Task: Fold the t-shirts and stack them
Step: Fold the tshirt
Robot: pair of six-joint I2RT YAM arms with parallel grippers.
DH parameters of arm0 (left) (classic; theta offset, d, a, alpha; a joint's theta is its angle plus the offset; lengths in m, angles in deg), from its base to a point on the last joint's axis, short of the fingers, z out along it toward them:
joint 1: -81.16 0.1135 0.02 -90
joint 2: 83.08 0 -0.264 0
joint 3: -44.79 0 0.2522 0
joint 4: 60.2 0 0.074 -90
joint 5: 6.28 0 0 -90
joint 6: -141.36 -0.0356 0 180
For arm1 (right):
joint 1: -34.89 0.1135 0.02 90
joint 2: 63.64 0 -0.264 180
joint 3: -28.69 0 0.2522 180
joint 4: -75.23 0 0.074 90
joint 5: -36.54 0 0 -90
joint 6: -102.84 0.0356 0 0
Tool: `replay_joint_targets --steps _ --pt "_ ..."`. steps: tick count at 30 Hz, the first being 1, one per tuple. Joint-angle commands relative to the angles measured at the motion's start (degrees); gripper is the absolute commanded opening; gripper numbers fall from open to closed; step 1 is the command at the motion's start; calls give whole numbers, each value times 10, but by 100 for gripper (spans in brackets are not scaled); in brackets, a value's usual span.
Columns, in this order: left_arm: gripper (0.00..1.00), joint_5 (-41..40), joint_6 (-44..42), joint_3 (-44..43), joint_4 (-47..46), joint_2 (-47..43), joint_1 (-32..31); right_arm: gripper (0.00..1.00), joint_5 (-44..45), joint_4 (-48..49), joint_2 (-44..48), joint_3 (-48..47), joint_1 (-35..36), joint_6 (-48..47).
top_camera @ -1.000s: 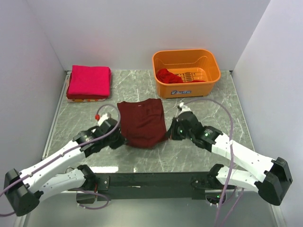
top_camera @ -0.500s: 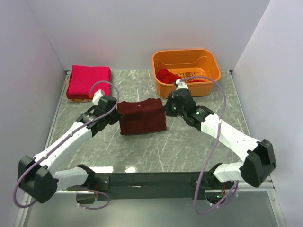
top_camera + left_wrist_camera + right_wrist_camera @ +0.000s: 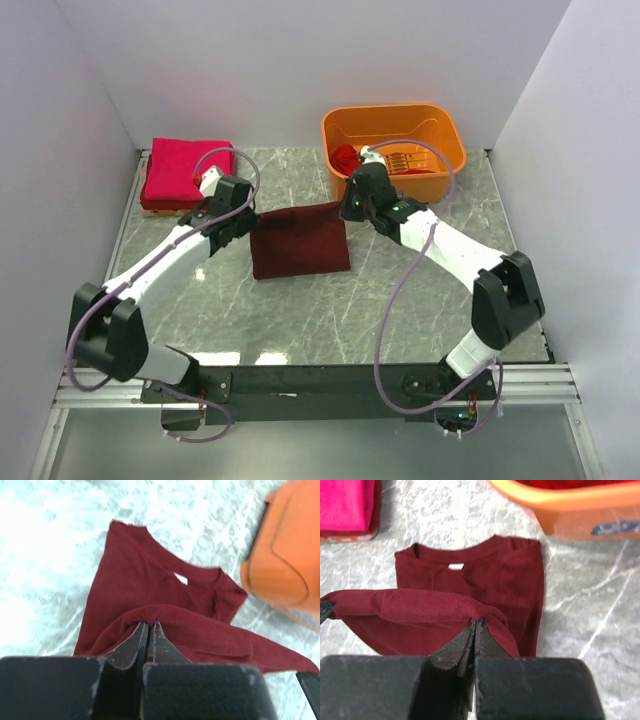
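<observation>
A dark maroon t-shirt (image 3: 300, 242) lies on the marble table, folded over on itself. My left gripper (image 3: 243, 213) is shut on its hem at the far left corner, seen up close in the left wrist view (image 3: 148, 623). My right gripper (image 3: 347, 207) is shut on the hem at the far right corner, seen in the right wrist view (image 3: 475, 621). Both hold the edge stretched above the collar end (image 3: 455, 560). A folded bright pink-red t-shirt (image 3: 188, 170) sits at the far left. A brighter red t-shirt (image 3: 346, 157) lies in the basket.
An orange plastic basket (image 3: 445, 135) stands at the far right, just behind my right gripper. White walls close in the table on the left, the back and the right. The pink-red shirt rests on a folded dark red cloth, with a thin patterned item (image 3: 345, 537) beneath.
Both grippers have carried the maroon shirt's near hem away from the arm bases toward the collar. The shirt has gone from long and flat to doubled over.
</observation>
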State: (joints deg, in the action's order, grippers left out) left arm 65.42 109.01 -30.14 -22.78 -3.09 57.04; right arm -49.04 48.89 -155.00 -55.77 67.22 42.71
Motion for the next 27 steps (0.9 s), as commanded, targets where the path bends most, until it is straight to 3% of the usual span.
replay_joint_targets --steps 1,8,16,17,20,21,23,27 --pt "1 -19 -17 -42 -28 30 17 0 3 39 -36 -47 -8 -17" --pt "1 -31 -11 -72 -48 110 38 0 12 91 -112 -89 -10 -30" --pt "1 18 -42 -131 -66 206 55 0 58 102 -195 -133 -11 -28" --pt "1 22 -43 -140 -66 222 57 14 54 97 -201 -144 -11 -28" --pt "33 34 -38 -147 -67 231 58 41 40 70 -221 -174 -10 -27" --pt "50 34 -38 -145 -69 229 58 42 37 66 -222 -177 -11 -27" --pt "62 29 -41 -136 -73 214 58 45 31 66 -218 -174 -11 -27" --pt "99 20 -46 -115 -75 181 58 52 3 76 -185 -147 -10 -23"
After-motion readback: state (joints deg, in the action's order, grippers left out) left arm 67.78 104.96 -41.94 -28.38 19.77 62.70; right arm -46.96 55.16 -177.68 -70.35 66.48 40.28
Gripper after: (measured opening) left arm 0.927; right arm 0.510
